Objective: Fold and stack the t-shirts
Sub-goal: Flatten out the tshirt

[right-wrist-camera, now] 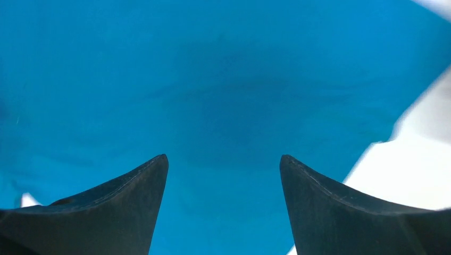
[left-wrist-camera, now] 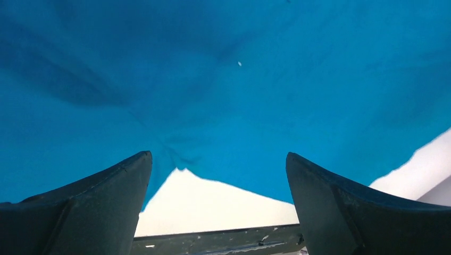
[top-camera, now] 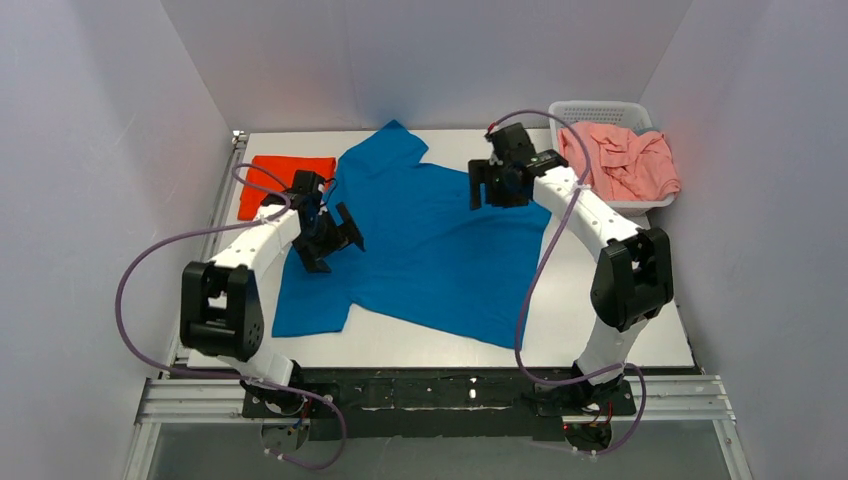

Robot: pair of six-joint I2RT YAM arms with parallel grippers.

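Over at the far right corner stands a white lattice basket [top-camera: 563, 109], and the pale salmon-pink t-shirt [top-camera: 622, 162] sits in it in a crumpled heap, bulging up over the rim on the near side. The bright blue t-shirt [top-camera: 440, 250] takes up the middle of the table, spread open and mostly flat, one sleeve pointing toward the back wall and the hem toward the right, with a few soft creases in the cloth. The orange-red t-shirt [top-camera: 275, 176] lies at the far left as a neat folded rectangle, just beside the blue sleeve. The left gripper [top-camera: 332, 247] hangs over the blue shirt's left side with its fingers spread wide and nothing between them. The right gripper [top-camera: 498, 190] hangs over the shirt's far right part, its fingers also wide apart and holding nothing. The table [top-camera: 610, 320] is plain white, pale walls [top-camera: 90, 120] close it in on three sides, and a metal rail [top-camera: 430, 395] runs along the near edge.
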